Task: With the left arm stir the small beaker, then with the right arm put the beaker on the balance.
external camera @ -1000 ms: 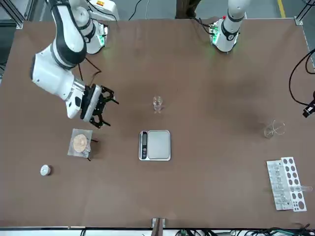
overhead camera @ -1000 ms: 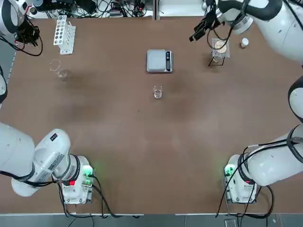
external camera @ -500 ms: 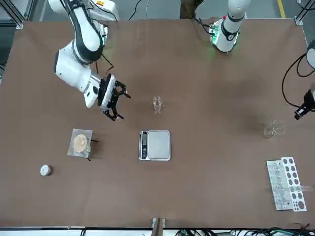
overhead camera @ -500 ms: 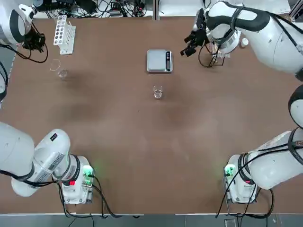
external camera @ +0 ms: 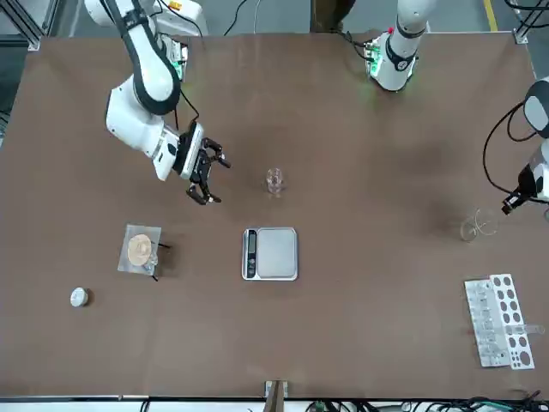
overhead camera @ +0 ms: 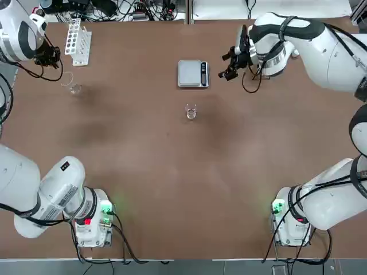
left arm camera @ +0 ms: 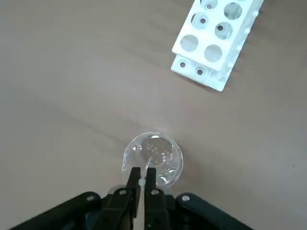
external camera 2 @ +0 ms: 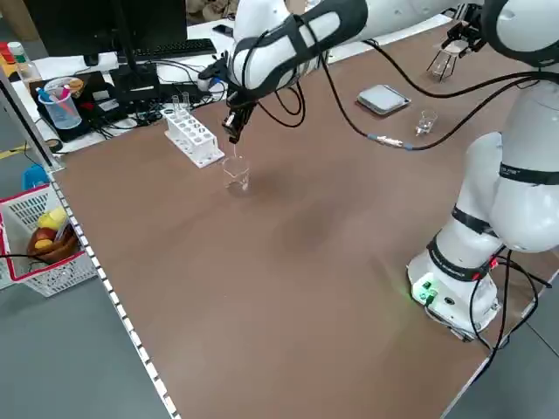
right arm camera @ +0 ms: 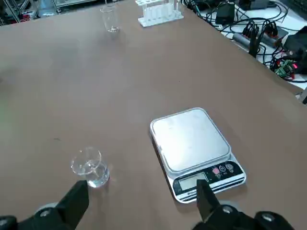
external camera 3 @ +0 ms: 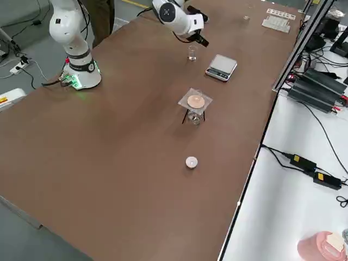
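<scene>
While top view has R arm (overhead camera: 309, 51) covering the tripod stand, front view shows it (external camera: 140, 249) whole. L gripper (left arm camera: 143, 179) narrow on thin glass rod (left arm camera: 142, 191), over wide vessel (left arm camera: 153, 158) nr rack (left arm camera: 211, 43). R gripper (right arm camera: 144, 199) wide, nr sm. beaker (right arm camera: 91, 167), on surface (right arm camera: 129, 96) beside balance (right arm camera: 192, 143).

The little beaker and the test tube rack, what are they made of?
The small beaker looks like smooth, shiny glass, because you see the table through it. The rack looks like plain white plastic, maybe; it has neat round holes.
</scene>
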You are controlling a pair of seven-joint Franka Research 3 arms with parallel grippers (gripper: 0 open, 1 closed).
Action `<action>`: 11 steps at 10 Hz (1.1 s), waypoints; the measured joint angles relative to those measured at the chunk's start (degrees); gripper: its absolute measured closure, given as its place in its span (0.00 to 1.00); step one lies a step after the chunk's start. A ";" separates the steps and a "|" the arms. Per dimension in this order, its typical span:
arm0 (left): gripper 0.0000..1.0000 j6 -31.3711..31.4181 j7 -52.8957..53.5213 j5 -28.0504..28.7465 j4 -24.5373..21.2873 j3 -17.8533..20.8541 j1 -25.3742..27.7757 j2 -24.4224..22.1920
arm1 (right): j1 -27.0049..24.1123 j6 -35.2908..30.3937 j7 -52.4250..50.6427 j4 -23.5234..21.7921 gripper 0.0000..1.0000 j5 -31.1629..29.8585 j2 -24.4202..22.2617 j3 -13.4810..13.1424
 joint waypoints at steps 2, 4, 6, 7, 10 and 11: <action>0.93 2.37 0.00 0.00 -0.03 0.02 0.00 1.87 | 0.05 -5.24 -15.92 -1.90 0.00 15.78 2.73 0.06; 0.91 3.34 0.00 0.00 -0.03 0.04 0.02 2.80 | -0.02 -9.50 -22.66 -3.81 0.00 23.09 4.98 0.00; 0.90 3.44 0.00 0.00 -0.03 0.04 0.02 2.89 | 0.04 -11.78 -27.19 -5.67 0.00 26.84 5.98 0.02; 0.90 3.50 0.00 0.00 -0.03 0.04 0.02 2.98 | 0.03 -12.64 -29.28 -6.21 0.00 28.11 6.84 0.01; 0.87 5.09 0.00 0.00 -0.10 0.10 0.14 4.59 | 0.01 -16.08 -33.64 -6.49 0.00 31.06 11.77 -0.06; 0.87 5.42 0.00 0.00 -0.10 0.11 0.15 4.94 | 0.03 -16.31 -34.77 -6.47 0.00 32.05 13.28 -0.06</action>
